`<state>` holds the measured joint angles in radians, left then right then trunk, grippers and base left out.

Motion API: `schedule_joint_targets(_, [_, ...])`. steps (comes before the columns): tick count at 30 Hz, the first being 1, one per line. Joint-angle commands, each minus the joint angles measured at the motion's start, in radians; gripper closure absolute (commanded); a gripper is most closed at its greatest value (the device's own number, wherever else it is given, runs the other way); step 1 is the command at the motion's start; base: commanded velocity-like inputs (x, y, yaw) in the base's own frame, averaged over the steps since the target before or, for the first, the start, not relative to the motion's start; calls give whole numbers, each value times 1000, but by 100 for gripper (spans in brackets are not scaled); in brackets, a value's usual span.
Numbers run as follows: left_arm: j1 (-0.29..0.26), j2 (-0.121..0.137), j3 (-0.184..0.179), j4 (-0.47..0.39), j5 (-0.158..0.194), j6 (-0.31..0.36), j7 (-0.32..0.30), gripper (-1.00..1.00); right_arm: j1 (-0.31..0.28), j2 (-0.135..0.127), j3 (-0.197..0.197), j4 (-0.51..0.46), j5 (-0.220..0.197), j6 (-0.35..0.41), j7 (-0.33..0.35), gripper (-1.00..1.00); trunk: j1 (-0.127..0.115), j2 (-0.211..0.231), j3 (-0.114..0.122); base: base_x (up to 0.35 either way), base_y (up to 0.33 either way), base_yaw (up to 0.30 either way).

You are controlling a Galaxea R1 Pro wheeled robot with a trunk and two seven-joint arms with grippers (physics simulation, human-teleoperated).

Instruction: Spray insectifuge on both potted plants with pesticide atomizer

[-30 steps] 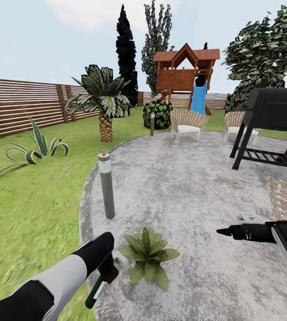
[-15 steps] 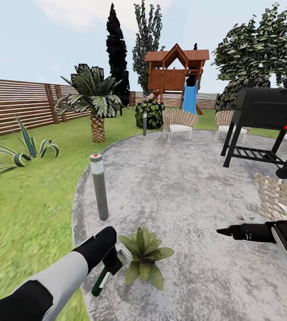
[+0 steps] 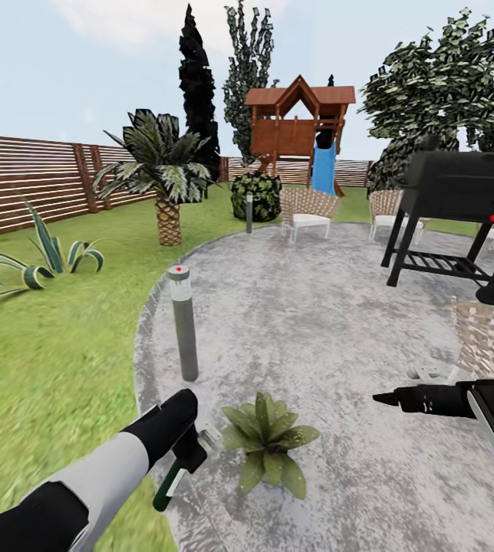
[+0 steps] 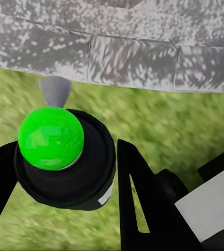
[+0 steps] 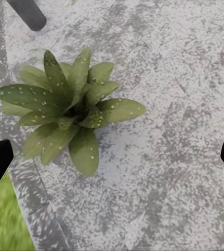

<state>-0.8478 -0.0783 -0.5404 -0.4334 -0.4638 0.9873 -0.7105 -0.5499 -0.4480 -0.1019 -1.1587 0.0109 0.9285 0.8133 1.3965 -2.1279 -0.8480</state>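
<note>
My left gripper (image 3: 187, 454) is shut on the pesticide atomizer (image 3: 167, 484), a slim dark green bottle with a white band that hangs tilted over the patio's edge. In the left wrist view its bright green cap (image 4: 51, 138) sits between the black fingers (image 4: 138, 198), over grass and paving stones. Just to the right of the bottle, a potted plant (image 3: 268, 442) with broad olive leaves stands on the grey patio (image 3: 331, 322). My right gripper (image 3: 383, 399) hovers open to that plant's right. The right wrist view looks down on the potted plant (image 5: 65, 112).
A grey bollard lamp (image 3: 183, 322) stands just behind the plant. A black grill (image 3: 462, 192) and a wicker seat (image 3: 492, 337) are at the right, with wicker chairs (image 3: 308, 211) farther back. Lawn (image 3: 55, 345), an agave (image 3: 47, 257), a palm (image 3: 163, 176) and the fence (image 3: 24, 184) lie left.
The whole picture has shifted, so the camera has moved. The plant and bollard now sit slightly further right in view. Both arms keep their pose, and the atomizer stays gripped.
</note>
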Motion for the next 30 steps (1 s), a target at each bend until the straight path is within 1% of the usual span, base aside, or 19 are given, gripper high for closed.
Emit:
schedule_joint_targets(1, [-1, 1, -3, -2, -10, 1, -10, 100, -1, 0, -1, -1, 1, 7, 4, -100, 0, 0, -1, 89, 313, -63])
schedule_joint_targets(4, [-2, 3, -3, -2, -10, 1, -10, 100, -1, 0, -1, -1, 1, 7, 4, -100, 0, 0, -1, 47, 256, -171])
schedule_joint_targets(8, [-2, 3, -3, -3, -11, 0, -10, 100, -1, 0, -1, -1, 1, 7, 4, -100, 0, 0, -1, 5, 41, -243])
schedule_joint_targets(10, [-2, 2, -3, -4, -12, 1, -10, 100, -1, 0, -1, -1, 2, 7, 4, -100, 0, 0, -1, 1, 5, -107])
schedule_joint_targets(17, [-4, 4, -4, -4, -12, 1, -10, 100, -1, 0, -1, -1, 2, 7, 4, -100, 0, 0, -1, -7, 1, -13])
schedule_joint_targets(24, [-4, 3, -4, -4, -12, 0, -10, 100, -1, 0, -1, -1, 3, 7, 4, -100, 0, 0, -1, -212, 113, 0])
schedule_joint_targets(30, [-4, 2, -4, -4, -11, -1, -10, 100, -1, 0, -1, -1, 3, 7, 4, -100, 0, 0, -1, -62, 18, 0])
